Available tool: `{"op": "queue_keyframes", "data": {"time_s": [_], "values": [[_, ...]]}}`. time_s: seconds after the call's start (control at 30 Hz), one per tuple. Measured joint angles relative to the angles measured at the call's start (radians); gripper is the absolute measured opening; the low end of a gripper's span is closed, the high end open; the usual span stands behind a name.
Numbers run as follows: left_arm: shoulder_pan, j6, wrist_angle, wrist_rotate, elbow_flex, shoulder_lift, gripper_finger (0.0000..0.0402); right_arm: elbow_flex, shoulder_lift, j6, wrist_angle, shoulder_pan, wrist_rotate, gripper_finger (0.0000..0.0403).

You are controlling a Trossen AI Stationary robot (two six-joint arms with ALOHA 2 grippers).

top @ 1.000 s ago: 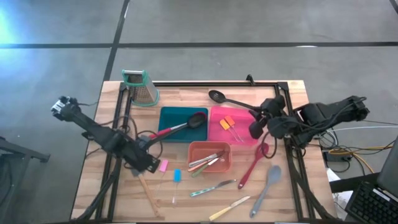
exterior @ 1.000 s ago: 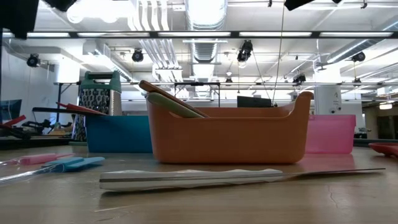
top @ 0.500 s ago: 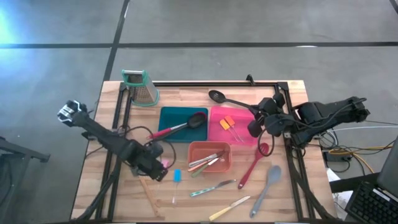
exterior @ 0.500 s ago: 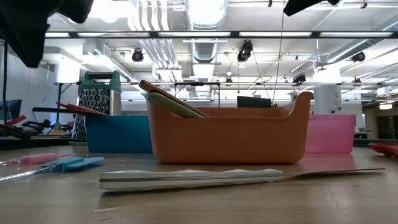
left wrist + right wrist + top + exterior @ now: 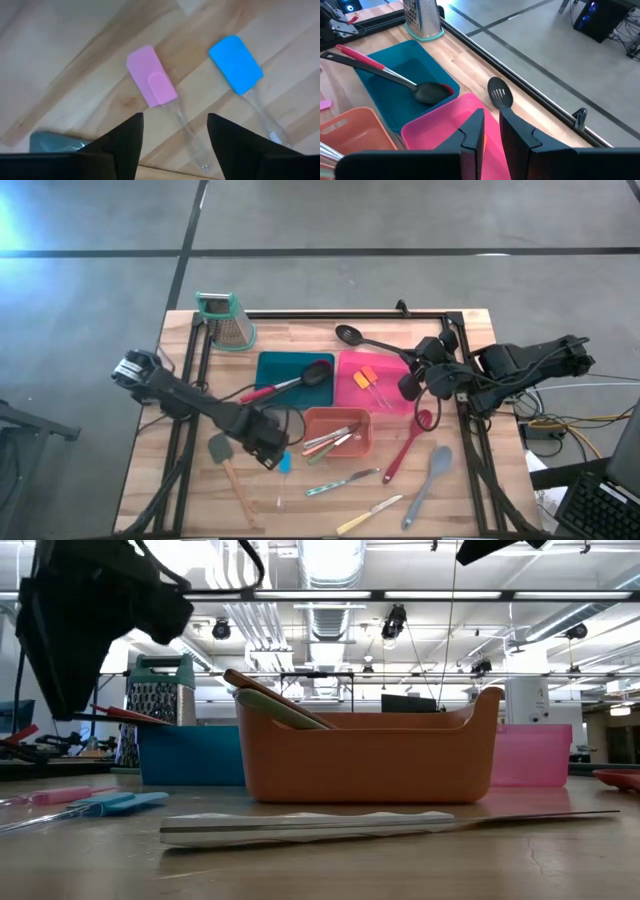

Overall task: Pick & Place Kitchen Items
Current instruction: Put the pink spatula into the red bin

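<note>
- The tabletop (image 5: 180,480) is smooth wood, and the loose utensils lie flat on it. A pincer that comes down too shallow would probably skate over a thin handle, and one that comes down too deep would jam its tips into the boards.
- The right arm waits over the far edge of the pink tray (image 5: 392,375). The right pincer (image 5: 491,112) is drawn almost together with nothing in it. It poses little hazard unless both arms head for the trays at once.
- The orange tray (image 5: 365,760) stands just beside the left arm's working spot. Swinging a long utensil sideways could clip its wall or knock the handles that stick out of it.
- The left pincer (image 5: 175,120) hangs low over the near-left part of the tabletop, its jaws wide and empty. They straddle the clear handle just behind the pink head.
- The grey spatula (image 5: 218,448) lies close by on the outer side. A drifting descent could pin its head under a finger.
- The blue spatula (image 5: 235,63) lies near the target and roughly parallel to it. If the pincer slides that way, the outer finger may land on it or drag it along.
- The pink spatula (image 5: 151,76) is the likely pick. Its clear handle is slim and slippery, so a grip there may let the head droop or let the tool twist out.
</note>
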Motion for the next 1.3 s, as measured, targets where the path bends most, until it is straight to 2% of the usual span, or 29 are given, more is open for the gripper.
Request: {"op": "queue_keyframes", "data": {"time_s": [0.4,0.9,1.03,1.27,1.3], "values": [[0.025,0.077,0.046,-0.031,0.000,0.101,0.0227,0.000,0.000,0.000,0.002,0.000,0.000,0.0052],[0.057,0.107,0.058,0.058,0.004,0.275,0.0221,0.000,0.000,0.012,0.008,0.001,-0.027,0.0054],[0.060,0.129,0.069,0.059,0.003,0.295,0.0181,0.000,0.000,0.012,0.009,0.001,-0.029,0.0052],[0.061,0.140,0.069,0.068,-0.001,0.290,0.0031,0.000,0.000,0.008,0.009,0.001,-0.029,0.0052],[0.062,0.143,0.069,0.070,-0.001,0.283,0.0023,0.000,0.000,0.006,0.009,0.001,-0.029,0.0051]]}}
